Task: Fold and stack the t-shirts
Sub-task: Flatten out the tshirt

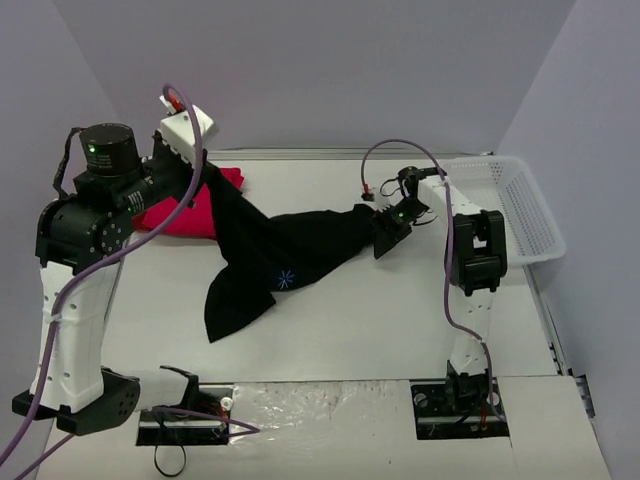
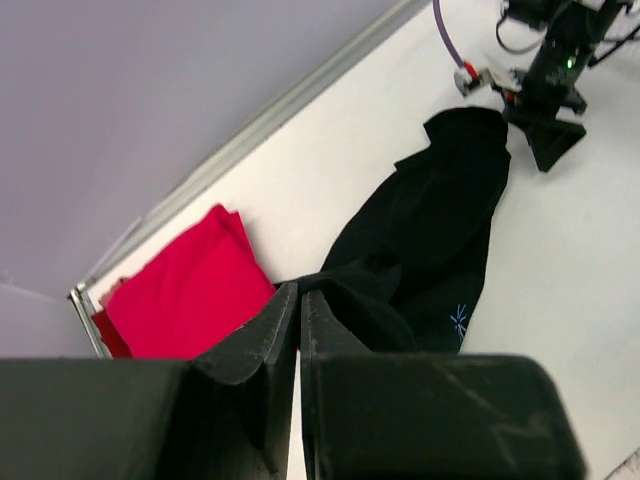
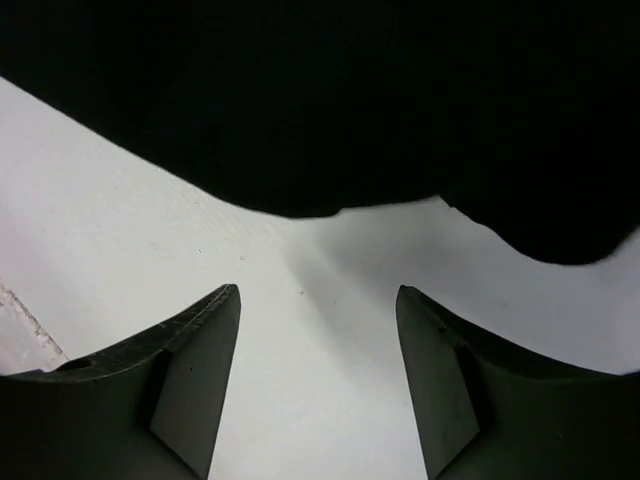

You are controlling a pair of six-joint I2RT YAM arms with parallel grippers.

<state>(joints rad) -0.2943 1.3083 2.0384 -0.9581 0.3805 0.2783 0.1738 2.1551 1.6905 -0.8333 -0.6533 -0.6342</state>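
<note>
Floppy, lightweight black shirt [image 1: 280, 255] hangs from the left gripper [image 2: 298, 292], pinched tight on it right beside the folded red shirt [image 2: 190, 290], trailing away toward the right gripper [image 3: 316, 292], jaws wide and empty, so I'd grab that far edge.

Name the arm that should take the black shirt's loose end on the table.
Right. The right gripper hangs open beside that end of the black shirt, with cloth just ahead of it. The left gripper is shut on the shirt's other end, near the red shirt.
</note>
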